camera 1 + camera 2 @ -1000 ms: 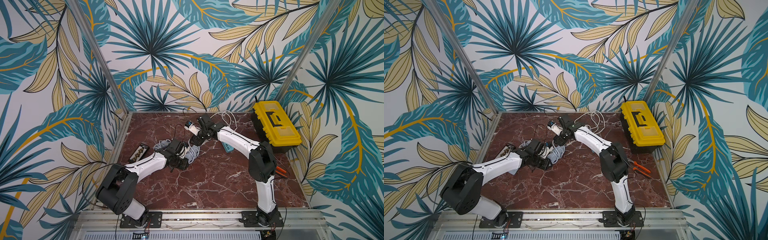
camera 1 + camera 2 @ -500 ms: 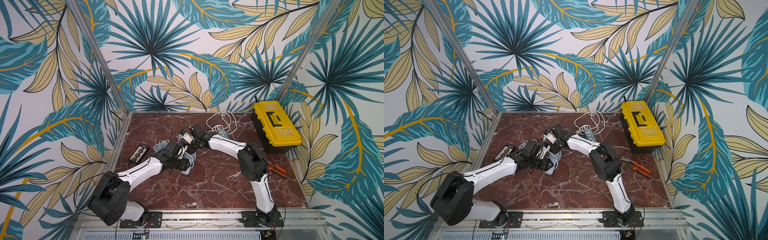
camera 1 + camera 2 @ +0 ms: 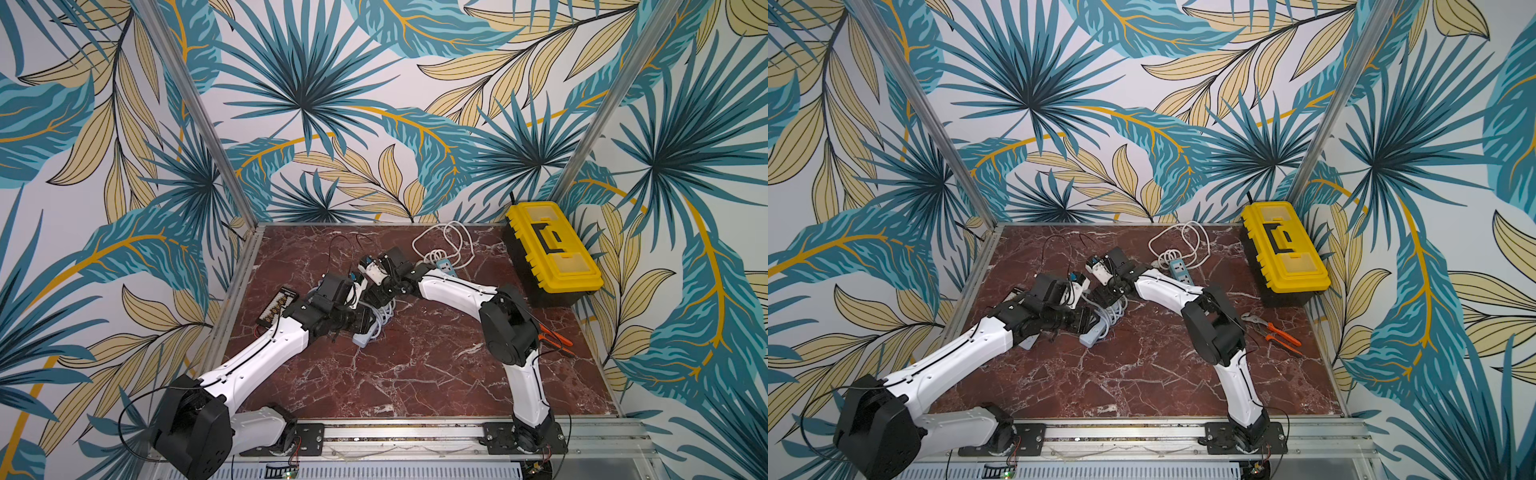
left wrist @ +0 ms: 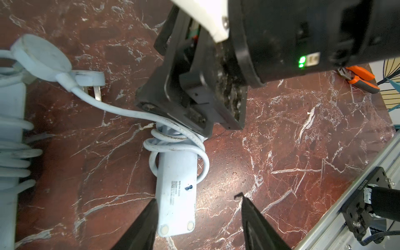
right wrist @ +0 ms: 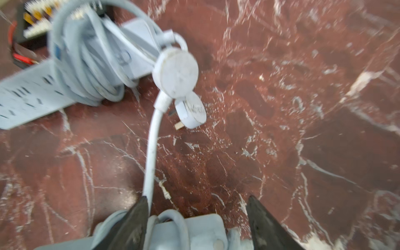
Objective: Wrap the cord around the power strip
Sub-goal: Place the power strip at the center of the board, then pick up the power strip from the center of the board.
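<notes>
Leaf-patterned blue and yellow wallpaper [image 3: 299,83] closes round the red-brown marble desk [image 3: 415,374]; a little left of centre in both top views, between the two arms, lies the pale grey plastic power strip [image 4: 176,194], underside up, with a few slack turns of its white rubber cord [image 4: 177,142] round its far half. From those turns the tail runs loose to the white round plug [image 5: 175,72], which lies on the desk beside a second pale strip [image 5: 28,97] bundled in its own cord. At the strip's bare end the left pincer [image 4: 197,198] is released, hovering well above it; the right pincer [image 5: 197,197] is released too, the cord resting against one finger [image 5: 138,216] but not pinched. To my eye the danger is plain: nothing holds the turns, so they may spring loose or slide off the end; a finger drawn away could snag the tail and drag a loop along; the plug could tangle with the neighbour's.
</notes>
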Robot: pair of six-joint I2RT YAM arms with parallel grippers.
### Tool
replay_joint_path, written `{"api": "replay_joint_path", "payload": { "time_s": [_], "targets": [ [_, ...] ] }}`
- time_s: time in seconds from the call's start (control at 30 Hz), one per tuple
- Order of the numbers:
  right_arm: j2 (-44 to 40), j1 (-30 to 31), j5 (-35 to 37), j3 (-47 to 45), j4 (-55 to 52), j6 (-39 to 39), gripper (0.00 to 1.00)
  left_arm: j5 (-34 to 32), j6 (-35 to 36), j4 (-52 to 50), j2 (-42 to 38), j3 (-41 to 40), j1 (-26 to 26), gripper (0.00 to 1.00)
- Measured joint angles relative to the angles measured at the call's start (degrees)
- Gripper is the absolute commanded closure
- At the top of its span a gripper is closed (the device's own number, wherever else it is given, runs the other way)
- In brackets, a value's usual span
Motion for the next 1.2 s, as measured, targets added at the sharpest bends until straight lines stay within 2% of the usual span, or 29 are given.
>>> {"api": "replay_joint_path", "payload": {
  "time_s": [0.2, 0.33, 0.4, 0.47, 0.6, 0.8, 0.87, 0.93, 1.2],
  "targets": [
    [-3.54, -0.20, 0.09, 0.17, 0.76, 0.94, 0.25, -2.78, 1.20, -0.90, -0.04, 2.80, 0.00, 0.38],
    [-6.73, -1.75, 2.97, -3.34, 3.19, 4.81, 0.23, -9.27, 3.74, -1.68, -1.46, 4.63, 0.04, 0.38],
    [-10.84, -4.68, 6.16, -7.34, 3.87, 7.17, 0.21, -13.22, 5.79, -1.77, -3.08, 5.99, 0.48, 0.23],
    [-14.32, -8.28, 10.01, -9.22, 3.37, 8.24, 0.20, -14.95, 7.37, -1.75, -4.09, 8.22, 1.75, 0.14],
    [-17.14, -16.20, 17.44, -6.99, -1.75, 8.79, 0.19, -13.84, 9.51, -1.27, -2.32, 13.29, 3.96, 0.14],
    [-9.27, -21.70, 24.15, 1.16, -13.77, 7.61, 0.19, -7.32, 7.63, -1.36, 4.00, 18.95, 4.09, 0.13],
    [-5.77, -22.05, 24.52, 2.84, -16.98, 7.23, 0.19, -6.23, 7.26, -1.40, 4.94, 20.48, 4.07, 0.09],
    [-2.97, -22.03, 24.26, 4.31, -19.37, 7.06, 0.19, -5.81, 7.63, -1.33, 4.94, 21.64, 4.07, 0.01],
    [7.32, -21.99, 22.97, 13.92, -24.30, 7.15, 0.20, -5.70, 11.10, -0.94, 2.58, 22.21, 4.15, 0.01]
  ]
}}
